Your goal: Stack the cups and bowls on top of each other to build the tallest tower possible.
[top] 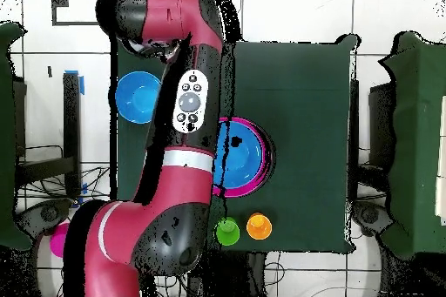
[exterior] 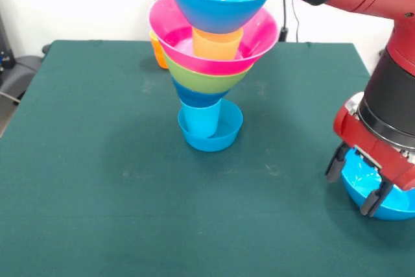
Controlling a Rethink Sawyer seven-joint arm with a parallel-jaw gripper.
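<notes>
- fingers (exterior: 358, 184) at 4 o'clock in front view, spread apart, at the near side of a loose blue bowl (exterior: 382, 198); can't tell if pads touch the rim, so nothing clearly gripped
- that loose blue bowl sits on the green counter (exterior: 97, 160), well apart from the stack; in overhead view it shows at 10 o'clock (top: 139, 97), beside the red arm (top: 187, 93)
- tower (exterior: 213, 63) stands mid-counter toward 12 o'clock in front view: small blue bowl at base, light blue cup in it, then blue, lime green and pink bowl, orange cup, big blue bowl on top
- tower looks upright, no obvious lean
- orange cup (top: 258, 225) and green cup (top: 228, 231) stand loose side by side at 6 o'clock in overhead view, just off the tower; front view shows only an orange sliver behind the stack
- judgement: most of the build done; left to add are the loose blue bowl and the two loose cups; yellow cup not spotted
</notes>
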